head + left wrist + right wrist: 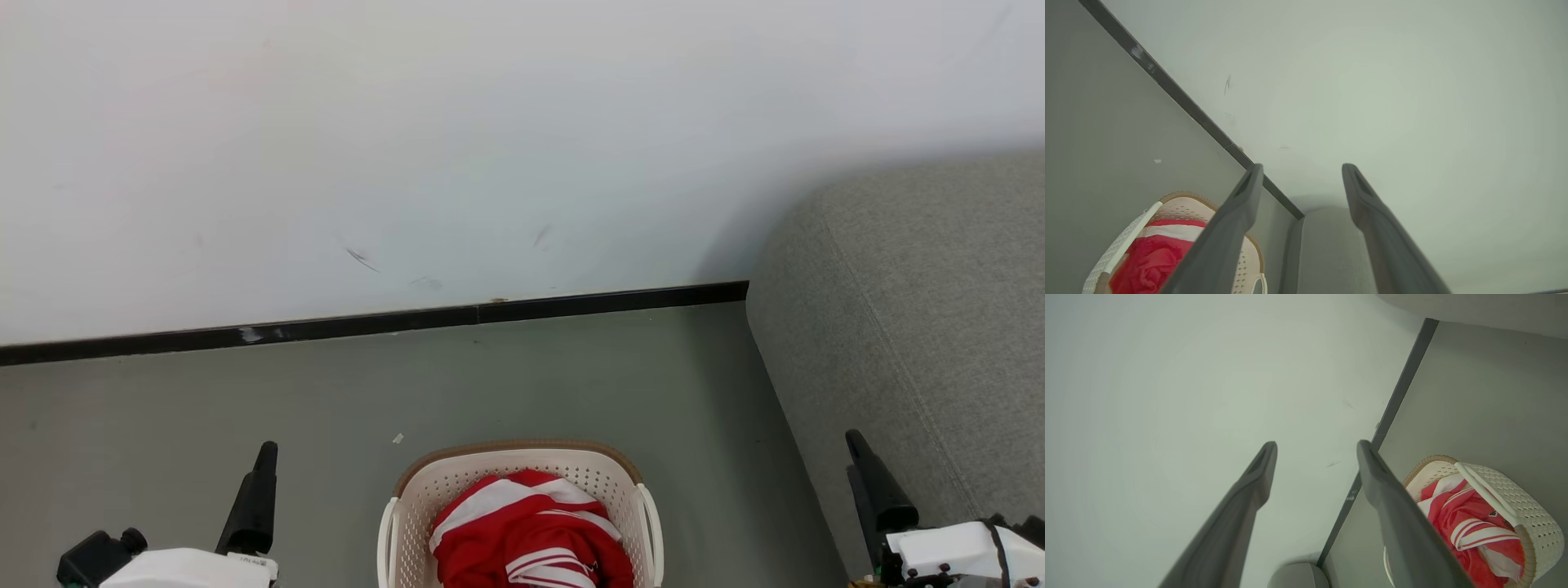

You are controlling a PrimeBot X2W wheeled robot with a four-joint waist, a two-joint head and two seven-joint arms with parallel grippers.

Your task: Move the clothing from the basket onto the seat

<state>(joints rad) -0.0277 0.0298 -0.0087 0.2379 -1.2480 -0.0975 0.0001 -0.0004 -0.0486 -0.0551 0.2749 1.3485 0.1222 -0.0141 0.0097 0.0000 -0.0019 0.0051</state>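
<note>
Not started, by the look of it. Red clothing (531, 531) bunched up inside the basket (408, 506), down on the floor near the grey seat (922, 327). Nothing red on the bit of seat in view. Left tool (1302, 166) wide open, holding nothing. Right tool (1317, 444) wide open, empty too. All the lifting left to do. Near end of the basket cut off; hard to tell how many pieces inside.
</note>
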